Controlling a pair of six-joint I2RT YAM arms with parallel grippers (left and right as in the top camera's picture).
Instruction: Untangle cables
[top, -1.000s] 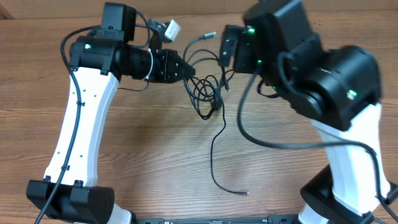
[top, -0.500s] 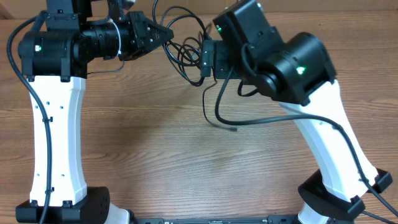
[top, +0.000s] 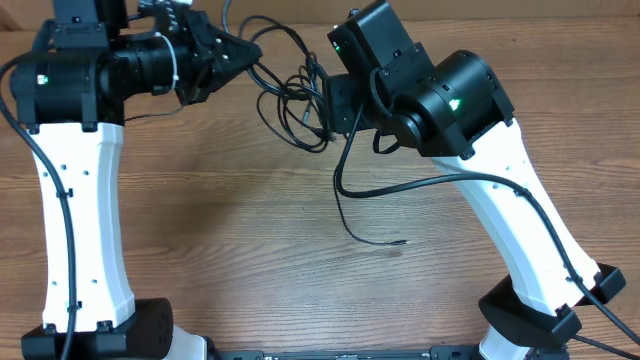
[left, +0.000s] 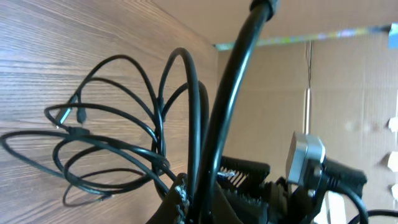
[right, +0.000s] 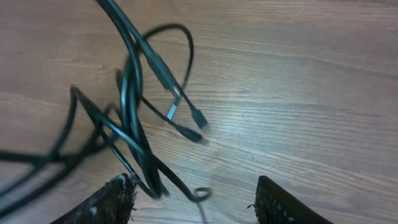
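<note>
At the far side of the brown wood-grain table (top: 250, 230), the thin black flexible cables (top: 290, 90) are found bunched in a tangle of overlapping loops. To the left of the tangle, the left gripper (top: 248, 50) is closed tight on strands that lead straight out of its tip. To the right of the tangle, the right gripper (right: 198, 194) is seen with its jaws apart. Several strands lie against one finger, but nothing is clamped.

The step in hand is judged to be a second grip, so that the loops can be drawn apart. It is recommended that a single strand be selected at the right of the tangle rather than the crossed bundle, since a grip across several strands would tighten the knot. Two small plug ends (right: 198, 118) hang at the near side of the tangle and are judged likely to catch on a loop if the pull is made quickly. A slow, level pull away from the held side is advised.

One long loose cable tail (top: 398, 242) trails from the tangle toward the front of the table and lies free. A thicker black cable held in the left gripper crosses directly over the tangle in the left wrist view and hides part of it. It is part of the work. A silvery block-shaped part (left: 306, 158) is noted behind the tangle. Its kind cannot be determined.
</note>
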